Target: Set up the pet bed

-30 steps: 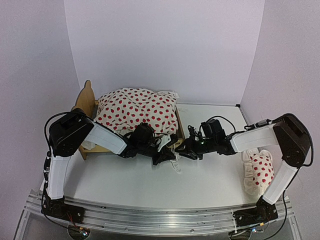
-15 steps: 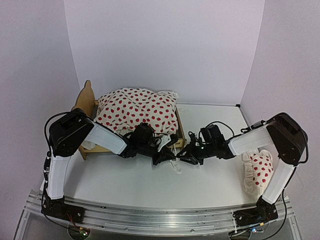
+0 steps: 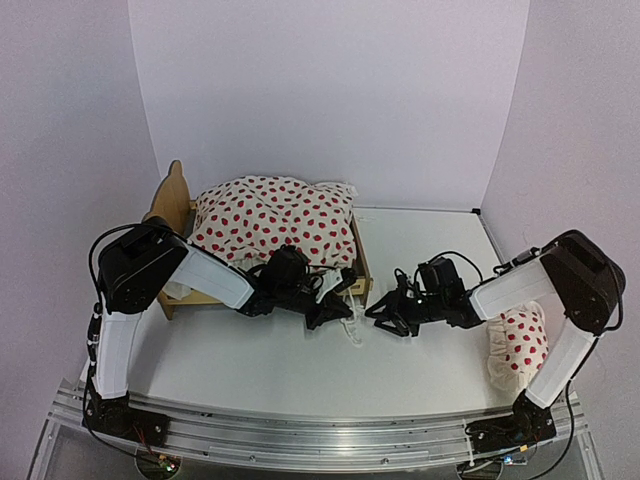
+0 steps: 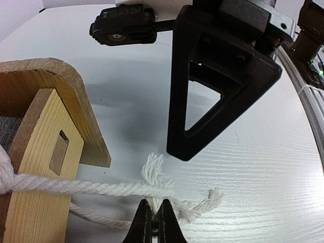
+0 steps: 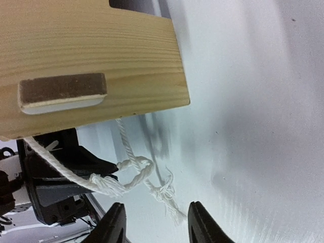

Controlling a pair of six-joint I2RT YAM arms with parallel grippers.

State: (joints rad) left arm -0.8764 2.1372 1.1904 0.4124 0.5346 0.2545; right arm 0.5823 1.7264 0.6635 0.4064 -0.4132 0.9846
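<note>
Bedding, a white red-dotted ruffled duvet [image 3: 275,220], is seen from above heaped on the small light plywood pet bed [image 3: 175,200], which stands at the left rear of the white bench [image 3: 300,370]. The left hand [image 3: 338,310] is kept at the bed's foot corner; the right hand [image 3: 385,315], closer a second ago, is now drawn back rightward. From the left wrist, the frayed end of a white twisted cotton rope [image 4: 76,186] appears pinched between shut fingers. From the right wrist, the fingers are spread wide, nothing held. If the rope is tugged, the light frame could be dragged, or the fray could slip free.

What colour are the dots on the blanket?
Red, on white. The blanket shows best in the top view.
</note>
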